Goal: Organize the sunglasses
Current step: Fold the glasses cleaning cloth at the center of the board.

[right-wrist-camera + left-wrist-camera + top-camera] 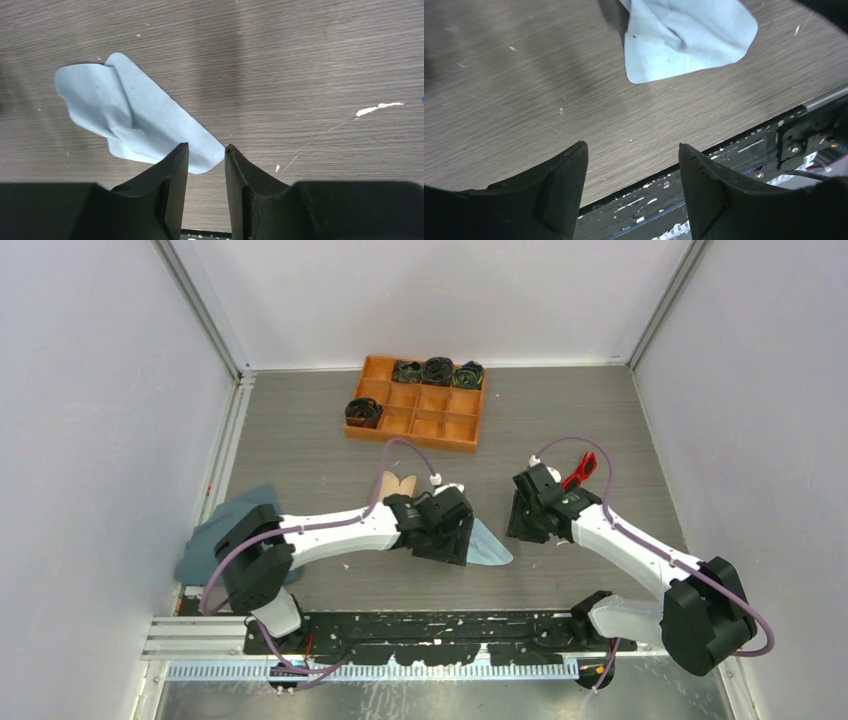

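Note:
The red sunglasses point(580, 470) lie on the table just behind my right wrist, partly hidden by it; they show in neither wrist view. My right gripper point(527, 523) hangs low over the table left of them, its jaws a narrow gap apart and empty point(206, 146). A light blue cloth point(492, 546) lies between the two grippers and shows in the left wrist view point(684, 37) and the right wrist view point(135, 120). My left gripper point(452, 545) is wide open and empty point(631, 145) beside the cloth, near the table's front edge.
An orange divided tray point(420, 400) holding several dark rolled items stands at the back. A tan object point(397, 483) sits partly hidden behind my left arm. A dark blue cloth point(215, 530) lies at the left edge. Grey walls enclose the table.

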You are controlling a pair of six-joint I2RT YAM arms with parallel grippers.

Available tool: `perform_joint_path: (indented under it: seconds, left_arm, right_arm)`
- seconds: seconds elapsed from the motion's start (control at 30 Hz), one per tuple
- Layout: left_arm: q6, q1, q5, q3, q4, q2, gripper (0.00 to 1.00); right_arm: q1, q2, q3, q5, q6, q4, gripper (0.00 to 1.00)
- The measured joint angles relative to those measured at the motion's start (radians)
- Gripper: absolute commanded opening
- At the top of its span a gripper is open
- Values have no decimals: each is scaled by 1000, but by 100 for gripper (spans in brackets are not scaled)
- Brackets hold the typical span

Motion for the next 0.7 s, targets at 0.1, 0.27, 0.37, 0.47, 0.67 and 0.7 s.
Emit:
perform_joint_path:
  seconds: [0.1,0.27,0.37,0.47,0.67,0.7]
  left_arm:
    - [-36,-34,0,0,20,51,64]
    - [-78,-29,-24,0,38,100,64]
    - [-102,-27,-42,0,44,100,63]
    - [-122,-27,-51,-3,45,100,61]
    - [-151,-24,-51,-5,48,100,57]
    - [-154,-24,-51,-4,49,100,56]
  right_arm:
    - [-11,5,-14,4,-2,-1,39]
    - [-16,72,-34,-5,-1,32,39]
    - [-16,108,-64,-20,0,58,37]
    - [-16,122,-85,-41,4,89,34]
    - [-11,115,-99,-60,25,126,33]
    - [-8,113,-101,-60,27,130,33]
